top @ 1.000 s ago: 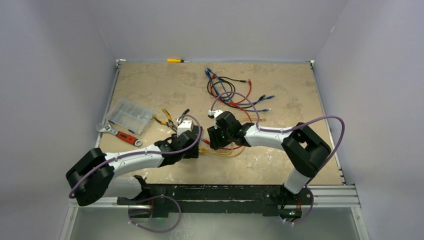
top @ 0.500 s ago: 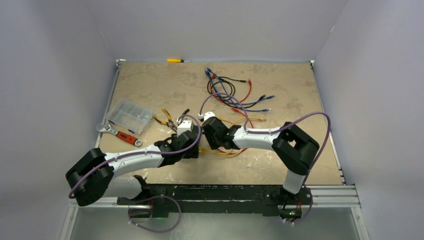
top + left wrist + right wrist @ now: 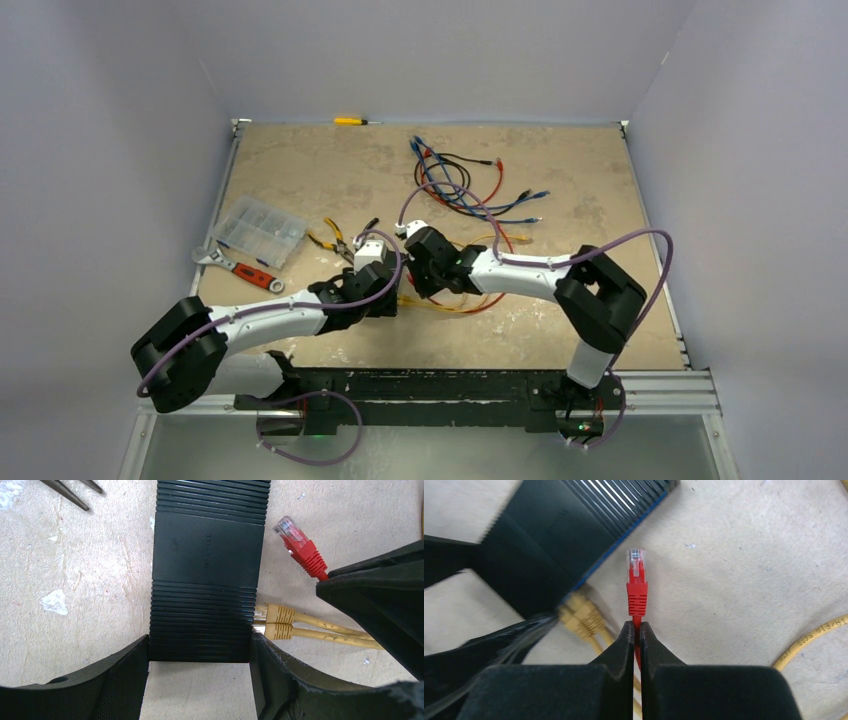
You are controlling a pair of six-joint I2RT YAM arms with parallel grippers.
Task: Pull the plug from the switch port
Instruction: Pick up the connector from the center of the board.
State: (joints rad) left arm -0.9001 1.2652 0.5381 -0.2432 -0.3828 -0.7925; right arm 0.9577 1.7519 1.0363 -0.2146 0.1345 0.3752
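The switch (image 3: 207,570), a flat black ribbed box, lies on the table. My left gripper (image 3: 200,649) is shut on its near end, one finger pressed against each side. Two yellow plugs (image 3: 275,622) sit in ports on its right face. The red plug (image 3: 300,545) is out of the switch and a short way from that face, its clear tip pointing up-left. In the right wrist view my right gripper (image 3: 636,627) is shut on the red cable just behind the red plug (image 3: 636,587), with the switch (image 3: 559,535) to its upper left.
A clear compartment box (image 3: 260,230), a red-handled wrench (image 3: 240,268) and yellow pliers (image 3: 330,240) lie to the left. A tangle of blue, red and black cables (image 3: 460,185) is at the back, and a yellow screwdriver (image 3: 352,121) by the far edge. Yellow cable (image 3: 814,635) loops to the right.
My right gripper has shifted a little left toward the left gripper and its jaws have closed on the red cable. The left arm and the switch have stayed put.
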